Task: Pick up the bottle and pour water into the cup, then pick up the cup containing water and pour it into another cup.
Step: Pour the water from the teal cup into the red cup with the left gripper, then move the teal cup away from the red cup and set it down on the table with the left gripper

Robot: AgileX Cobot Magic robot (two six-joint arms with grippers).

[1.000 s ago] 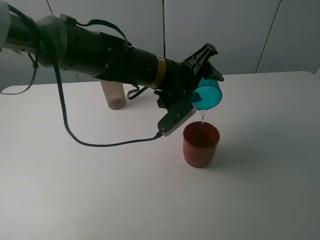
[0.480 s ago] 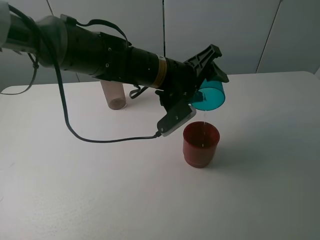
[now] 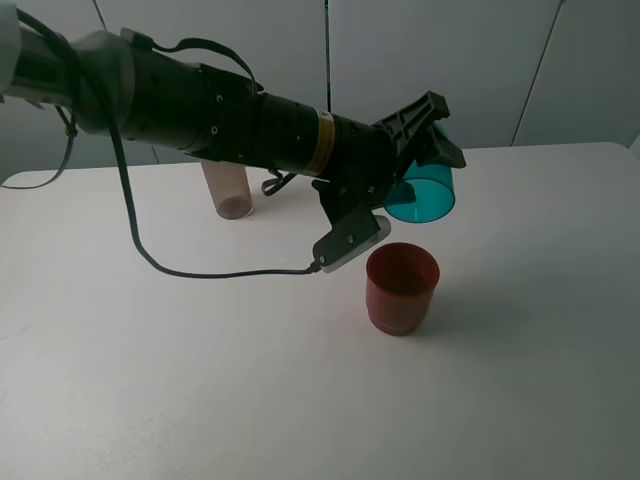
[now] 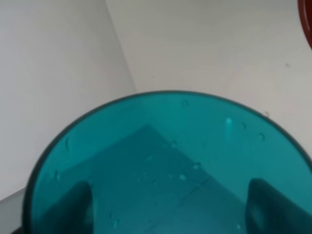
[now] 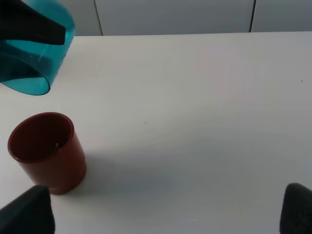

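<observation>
The teal cup (image 3: 425, 197) hangs tipped on its side just above and slightly right of the dark red cup (image 3: 402, 288), which stands upright on the white table. My left gripper (image 3: 428, 152) is shut on the teal cup. No water falls from it. In the left wrist view the teal cup (image 4: 165, 165) fills the picture, with droplets on its wall and the dark fingers (image 4: 73, 204) showing through it. The grey-brown bottle (image 3: 228, 190) stands behind the left arm, partly hidden. My right gripper (image 5: 161, 214) is open and empty, high over the table, facing the red cup (image 5: 46, 151) and the teal cup (image 5: 31, 61).
A black cable (image 3: 200, 272) loops from the left arm down across the white table (image 3: 520, 380). Pale wall panels stand behind the table's far edge.
The thin stream from the teal cup into the red cup has stopped. The left gripper has lifted the teal cup slightly up and to the right.
</observation>
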